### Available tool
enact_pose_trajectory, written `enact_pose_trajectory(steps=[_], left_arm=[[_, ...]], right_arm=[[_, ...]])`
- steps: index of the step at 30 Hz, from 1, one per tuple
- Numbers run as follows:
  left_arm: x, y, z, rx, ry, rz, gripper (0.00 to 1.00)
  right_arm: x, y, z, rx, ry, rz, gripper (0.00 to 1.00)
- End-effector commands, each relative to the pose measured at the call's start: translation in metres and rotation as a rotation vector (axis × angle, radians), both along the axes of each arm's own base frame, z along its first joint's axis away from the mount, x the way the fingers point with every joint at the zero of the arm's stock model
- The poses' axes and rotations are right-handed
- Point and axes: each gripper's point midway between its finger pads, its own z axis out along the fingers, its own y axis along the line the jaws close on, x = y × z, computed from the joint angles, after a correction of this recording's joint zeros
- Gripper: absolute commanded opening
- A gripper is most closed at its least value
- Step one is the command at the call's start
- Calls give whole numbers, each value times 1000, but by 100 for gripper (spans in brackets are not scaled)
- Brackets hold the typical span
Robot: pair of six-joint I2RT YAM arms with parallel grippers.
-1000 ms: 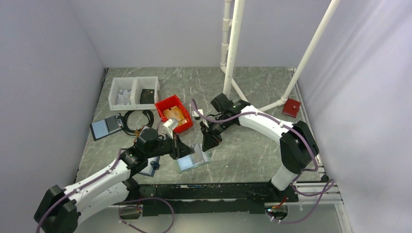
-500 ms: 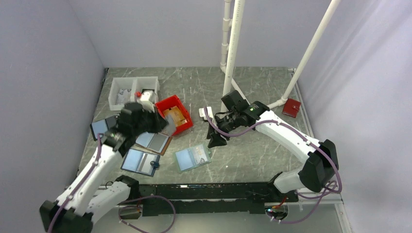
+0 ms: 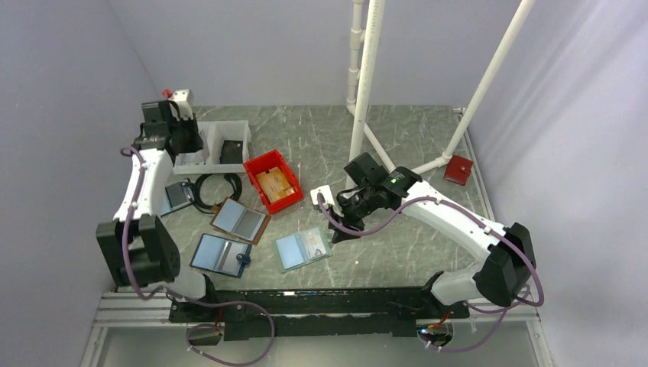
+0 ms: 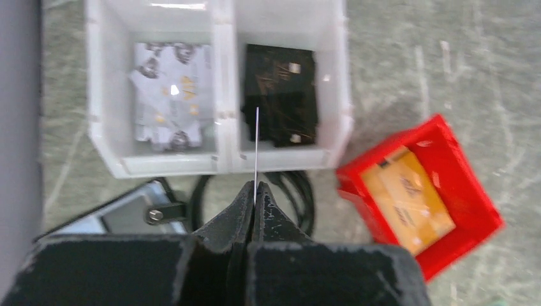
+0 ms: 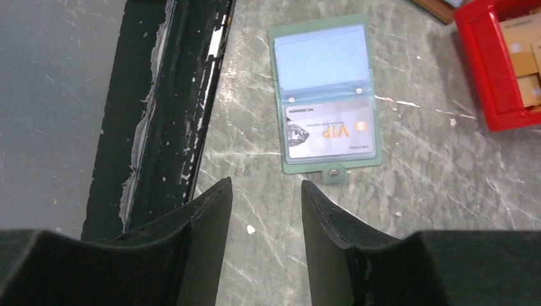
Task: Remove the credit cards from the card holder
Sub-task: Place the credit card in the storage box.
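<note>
Card holder [image 3: 303,248] open flat on tbl [image 3: 397,138] btwn R gripper [image 3: 341,227] & navy folder [image 3: 220,254].

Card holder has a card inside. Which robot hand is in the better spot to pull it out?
Right. The right hand is open just beside the card holder, whose pale card shows. The left hand is far off over the white bin, shut on a thin card.

Pale lilac walls [image 3: 69,92] enclose a grey-green marbled table [image 3: 306,130] with white pipe posts [image 3: 367,69] at the back
</note>
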Motion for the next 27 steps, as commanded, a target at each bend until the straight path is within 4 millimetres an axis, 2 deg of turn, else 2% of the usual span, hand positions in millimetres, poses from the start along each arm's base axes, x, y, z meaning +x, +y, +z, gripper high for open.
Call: enact_pose_trajectory(steps=[1,4,7,19,21,24,27], left_arm=[[30,50,0,98,-13,9,0],[43,77,-10,87,-5,44,0],[54,96,-24,44,7,67,0],[93,97,-87,-154,108,-21,0],[98,95,-92,-191,115,-32,0],[103,99,-100,-218,146,-11,10],[105,118,-103,-186,191,105,20]], right_arm=[[-1,4,-8,-23,-54,38,47],[-3,6,-14,-48,-58,48,47],[-2,6,-21,-75,-58,52,47],[1,6,-32,-113,-48,52,47],[1,6,-34,-119,-43,53,47],[1,6,-35,-124,-37,57,46],[1,6,-36,-128,-35,61,46]])
